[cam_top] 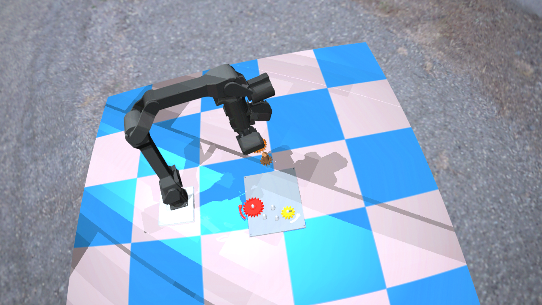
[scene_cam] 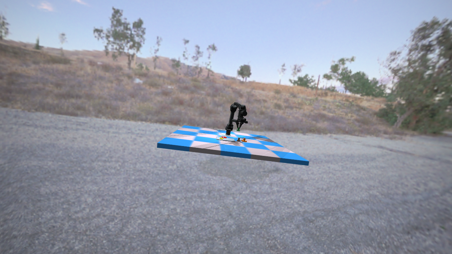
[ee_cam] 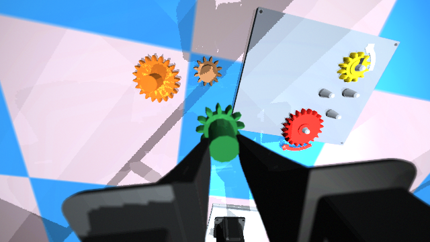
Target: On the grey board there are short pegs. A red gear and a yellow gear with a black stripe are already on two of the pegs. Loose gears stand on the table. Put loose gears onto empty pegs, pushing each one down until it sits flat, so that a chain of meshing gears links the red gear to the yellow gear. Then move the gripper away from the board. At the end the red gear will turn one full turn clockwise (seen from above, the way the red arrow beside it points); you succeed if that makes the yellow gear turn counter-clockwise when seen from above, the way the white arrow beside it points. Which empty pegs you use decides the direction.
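Currently my tool [cam_top: 250, 143] [scene_cam: 238, 127] [ee_cam: 222, 142], nearly closed, grips the green gear [scene_cam: 238, 129] [ee_cam: 218, 118] by its knob; judged travel: past the red gear [cam_top: 254, 211] [scene_cam: 225, 137] [ee_cam: 300, 124], to empty pegs [cam_top: 272, 207] [ee_cam: 325, 93] beside it.

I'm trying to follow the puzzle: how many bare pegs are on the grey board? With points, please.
3: all between the red gear [cam_top: 253, 207] [ee_cam: 303, 128] and the yellow gear [cam_top: 287, 213] [ee_cam: 350, 70], one [cam_top: 272, 207] [ee_cam: 325, 93] set apart from two [cam_top: 264, 217] [ee_cam: 332, 114] [cam_top: 276, 217] [ee_cam: 350, 93] nearer the board's edge.

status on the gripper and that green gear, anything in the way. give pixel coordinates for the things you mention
Gripper [scene_cam: 238, 129] [ee_cam: 222, 142] shut on green gear [scene_cam: 238, 129] [ee_cam: 224, 148], held above table [cam_top: 333, 261] [scene_cam: 202, 147]. Three board pegs bare. Brown gear [cam_top: 266, 159] [scene_cam: 238, 139] [ee_cam: 207, 70] stands near the board's edge, possibly in the way.
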Robot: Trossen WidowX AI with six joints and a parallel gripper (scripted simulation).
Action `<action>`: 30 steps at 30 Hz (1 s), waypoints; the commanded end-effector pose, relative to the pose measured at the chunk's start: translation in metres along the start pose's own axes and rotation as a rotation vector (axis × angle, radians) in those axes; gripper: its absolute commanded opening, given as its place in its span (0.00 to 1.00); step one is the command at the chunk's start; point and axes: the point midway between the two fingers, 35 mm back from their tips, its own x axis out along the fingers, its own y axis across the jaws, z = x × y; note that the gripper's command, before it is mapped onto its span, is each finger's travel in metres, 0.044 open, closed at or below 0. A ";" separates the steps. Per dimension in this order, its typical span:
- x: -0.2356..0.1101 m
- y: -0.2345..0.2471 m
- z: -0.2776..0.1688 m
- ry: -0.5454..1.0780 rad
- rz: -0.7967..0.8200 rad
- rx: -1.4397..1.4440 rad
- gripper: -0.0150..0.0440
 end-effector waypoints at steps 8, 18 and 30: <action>0.008 -0.025 0.002 0.000 -0.004 -0.002 0.25; 0.014 -0.048 0.002 0.000 -0.006 -0.002 0.25; 0.022 -0.074 -0.001 0.001 -0.009 -0.002 0.25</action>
